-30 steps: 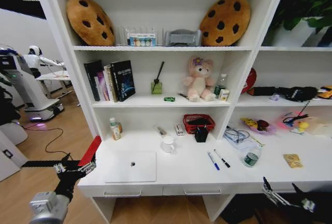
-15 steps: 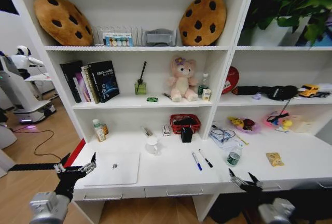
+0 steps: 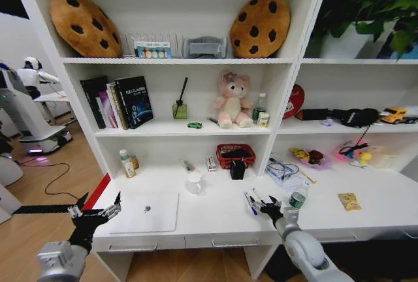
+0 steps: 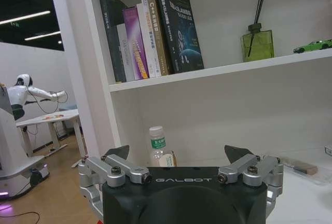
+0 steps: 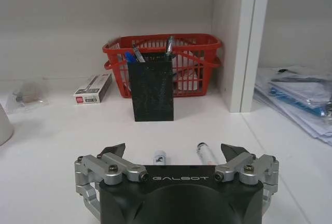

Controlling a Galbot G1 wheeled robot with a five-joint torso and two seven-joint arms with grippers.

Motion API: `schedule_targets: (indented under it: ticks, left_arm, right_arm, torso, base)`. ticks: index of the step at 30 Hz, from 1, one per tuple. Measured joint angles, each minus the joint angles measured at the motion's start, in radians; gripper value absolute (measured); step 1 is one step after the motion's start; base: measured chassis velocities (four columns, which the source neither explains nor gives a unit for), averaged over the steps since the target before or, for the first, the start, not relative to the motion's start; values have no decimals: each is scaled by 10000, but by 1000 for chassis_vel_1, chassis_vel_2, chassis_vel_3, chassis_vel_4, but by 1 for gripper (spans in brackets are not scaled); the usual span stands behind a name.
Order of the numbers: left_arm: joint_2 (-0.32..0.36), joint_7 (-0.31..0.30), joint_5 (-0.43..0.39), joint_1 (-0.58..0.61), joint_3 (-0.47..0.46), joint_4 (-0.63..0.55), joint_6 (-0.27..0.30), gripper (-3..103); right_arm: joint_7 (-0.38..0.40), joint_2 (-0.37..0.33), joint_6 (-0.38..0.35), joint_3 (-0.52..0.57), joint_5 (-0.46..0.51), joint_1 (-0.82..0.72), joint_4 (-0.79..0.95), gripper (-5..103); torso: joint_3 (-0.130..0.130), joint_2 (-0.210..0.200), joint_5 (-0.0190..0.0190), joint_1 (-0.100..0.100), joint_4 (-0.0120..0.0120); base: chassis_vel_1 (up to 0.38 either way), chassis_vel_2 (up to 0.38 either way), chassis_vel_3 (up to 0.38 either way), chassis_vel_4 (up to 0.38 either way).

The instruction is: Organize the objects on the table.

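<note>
My right pincer [image 3: 270, 210] hangs open over the two pens [image 5: 183, 156] near the surface's [image 3: 215, 213] front edge. My left pincer [image 3: 95, 213], also open, waits off the left end beside the laptop [image 3: 145, 212].

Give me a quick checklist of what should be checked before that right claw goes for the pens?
1. Right gripper open: ok, fingers spread.
2. Right gripper lined up over the two pens: ok, both tips lie between its fingers.
3. Pens lying free on the table: ok.
4. Black mesh pen holder upright, with room: ok, before the red basket.
5. Clear bottle out of the way: cannot tell, close beside the arm.
6. Left gripper clear: ok, open near the laptop.
</note>
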Motion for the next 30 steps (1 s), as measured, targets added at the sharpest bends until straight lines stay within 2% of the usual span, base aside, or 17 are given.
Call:
schedule_targets:
  ticks: [6,11,15,17,18,20,21,23,24,26,27,30]
  left_arm:
    - [0,0,0,0,0,0,0,100]
    - [0,0,0,0,0,0,0,100]
    - [0,0,0,0,0,0,0,100]
    - [0,0,0,0,0,0,0,100]
    - [0,0,0,0,0,0,0,100]
    - [0,0,0,0,0,0,0,100]
    - [0,0,0,0,0,0,0,100]
    - [0,0,0,0,0,0,0,100]
    - [0,0,0,0,0,0,0,100]
    - [0,0,0,0,0,0,0,100]
    - [0,0,0,0,0,0,0,100]
    - [0,0,0,0,0,0,0,100]
  right_arm:
    - [217,250,-160,-765,47,1000,-773,100]
    - [436,377,-322,-922,51,1132,-1049,100]
    - [517,205,-414,-988,255,1143,-1122,101]
    - [607,144,-434,-1006,465,1170,-1202,91]
    - [607,144,-434,-1006,465,1170,-1202,91]
    - [612,102,-403,-1036,525,1215,-1319,80]
    - [612,102,-403,-1036,525,1215,-1319,80]
    - [595,110,-328,-1047,496,1249,-1404,70]
    - [595,110,-328,-1047,496,1249,-1404,70]
    - [501,102,-272,-1104,462,1339,-1519,58]
    - [501,102,-272,-1104,462,1339,-1519,58]
    - [401,69,-243,-1210,406,1499,-1661,42]
  torso:
    - [0,0,-1,-1,2]
    - [0,0,1,0,-1]
    - [-1,1,0,-1,-2]
    - [-1,1,1,-1,-2]
    - [-1,1,1,-1,-2]
    - [-2,2,-2,-1,-1]
    - [-2,2,-2,-1,-1]
    - [-1,2,-1,-1,-2]
    - [-1,2,-1,-1,-2]
    - [-2,2,-1,-2,-1]
    - [-2,2,-1,-2,-1]
    - [-1,2,0,-1,0]
  base:
    - [0,0,0,0]
    - [0,0,0,0]
    - [0,0,0,0]
    - [0,0,0,0]
    - [0,0,0,0]
    - [0,0,0,0]
    - [0,0,0,0]
    - [0,0,0,0]
    - [0,0,0,0]
    - [0,0,0,0]
    - [0,0,0,0]
    - [0,0,0,0]
